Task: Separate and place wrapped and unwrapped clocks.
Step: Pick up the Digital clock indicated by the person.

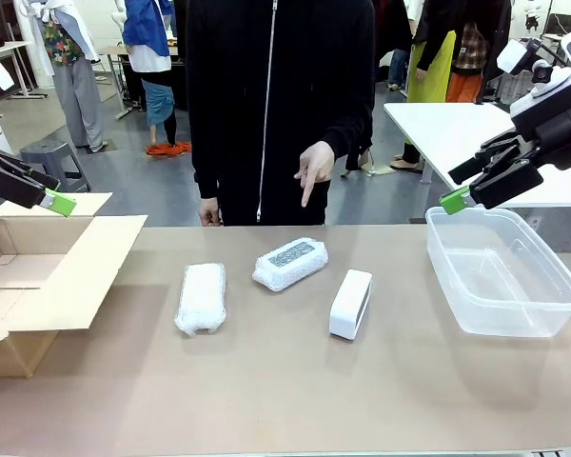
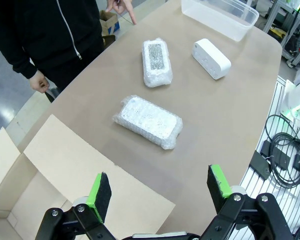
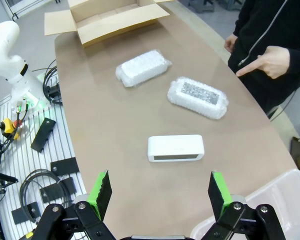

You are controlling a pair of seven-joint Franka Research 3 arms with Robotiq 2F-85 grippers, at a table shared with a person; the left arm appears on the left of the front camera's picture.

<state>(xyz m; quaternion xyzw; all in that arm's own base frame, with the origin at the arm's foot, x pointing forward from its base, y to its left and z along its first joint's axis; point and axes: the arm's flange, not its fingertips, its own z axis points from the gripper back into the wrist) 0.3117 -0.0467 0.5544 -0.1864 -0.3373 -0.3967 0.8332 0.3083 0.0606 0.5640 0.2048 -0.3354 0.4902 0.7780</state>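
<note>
At the front view's right edge, the right gripper [image 1: 468, 188] is black with a green pad [image 1: 454, 200], on a white arm [image 1: 552, 90]. The left gripper [image 2: 159, 190] shows black linkages, silver pivot screws [image 2: 235, 198] and green pads [image 2: 101, 192]. The person [image 1: 276, 95], upper centre, wears a black zipped jacket with long sleeves.

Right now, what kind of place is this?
Probably a robotics lab or workshop: a robot arm base beside the table, loose cables on a slotted metal bench, and another white table behind.
</note>
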